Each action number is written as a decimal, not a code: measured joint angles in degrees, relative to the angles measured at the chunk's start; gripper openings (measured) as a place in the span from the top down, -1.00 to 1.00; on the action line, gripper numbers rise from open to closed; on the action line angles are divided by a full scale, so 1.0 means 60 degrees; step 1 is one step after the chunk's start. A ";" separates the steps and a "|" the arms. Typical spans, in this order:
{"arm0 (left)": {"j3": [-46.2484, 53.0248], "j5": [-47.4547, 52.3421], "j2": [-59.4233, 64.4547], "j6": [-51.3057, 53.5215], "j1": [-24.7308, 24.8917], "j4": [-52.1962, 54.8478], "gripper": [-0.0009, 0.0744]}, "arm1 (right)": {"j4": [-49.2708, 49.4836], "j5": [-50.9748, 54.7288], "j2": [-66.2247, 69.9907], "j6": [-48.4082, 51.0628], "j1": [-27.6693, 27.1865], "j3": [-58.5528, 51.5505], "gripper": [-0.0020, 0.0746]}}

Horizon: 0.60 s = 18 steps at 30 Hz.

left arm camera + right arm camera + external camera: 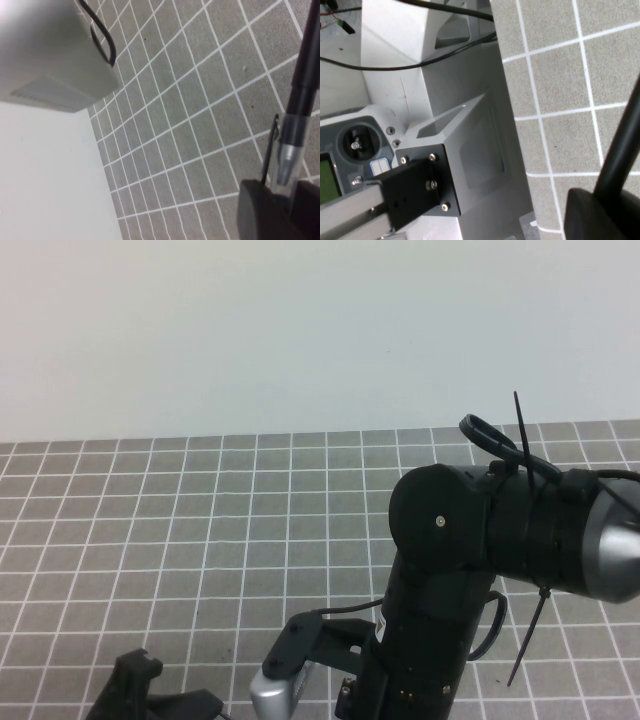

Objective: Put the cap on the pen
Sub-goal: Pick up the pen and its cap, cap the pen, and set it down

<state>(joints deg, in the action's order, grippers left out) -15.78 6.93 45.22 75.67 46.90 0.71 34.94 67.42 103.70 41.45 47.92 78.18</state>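
By the near edge of the table (pixel 150 540), left tool (pixel 285 200) gripped the cap (pixel 286 150), right tool (pixel 605 210) the pen (pixel 622 140); a straight push seemed needed.

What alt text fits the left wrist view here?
The left claw grips a clear cap, a black pen shaft running into it with a silvery tip, over a grey grid mat. A white box with a black cable sits at the mat's edge. The right claw is outside this view, beside a black rod on its own camera.

Glossy clear plastic cap (pixel 288 152); matt black pen (pixel 306 65); matt grey mat (pixel 200 100)
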 joint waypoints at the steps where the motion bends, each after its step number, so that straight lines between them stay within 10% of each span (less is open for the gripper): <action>1: 0.0000 0.0000 0.0000 0.0000 0.0000 0.0000 0.77 | -0.0017 0.0060 0.0000 0.0000 0.0000 0.0000 0.96; 18: 0.0000 0.0000 0.0000 0.0000 0.0016 -0.0191 0.77 | -0.0407 -0.0279 0.0000 0.0655 0.0000 0.0000 0.96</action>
<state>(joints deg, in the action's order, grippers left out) -15.78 6.93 45.22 75.67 46.99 -0.43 32.50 65.74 103.70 45.38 47.92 78.18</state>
